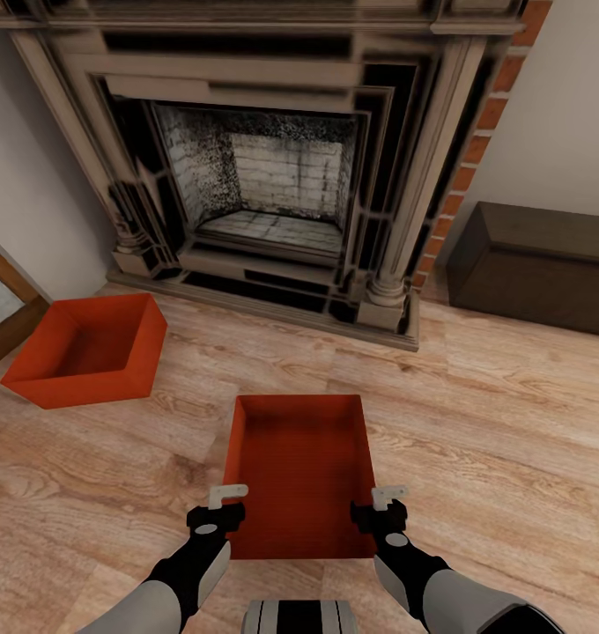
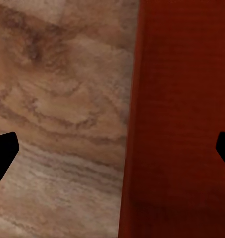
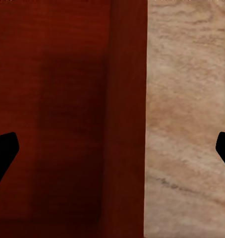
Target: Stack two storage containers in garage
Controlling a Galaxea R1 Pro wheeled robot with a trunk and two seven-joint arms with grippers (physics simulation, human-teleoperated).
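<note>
Straddling the near container's side walls, both grippers gape — second container, fireplace, chest beyond.

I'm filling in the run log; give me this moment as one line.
room: living room | left gripper: open, astride near container left wall | right gripper: open, astride right wall | second container: on floor

Even, bright render light for me; soft shadow inside near container; wrist views blurry, textures smeared.
</note>
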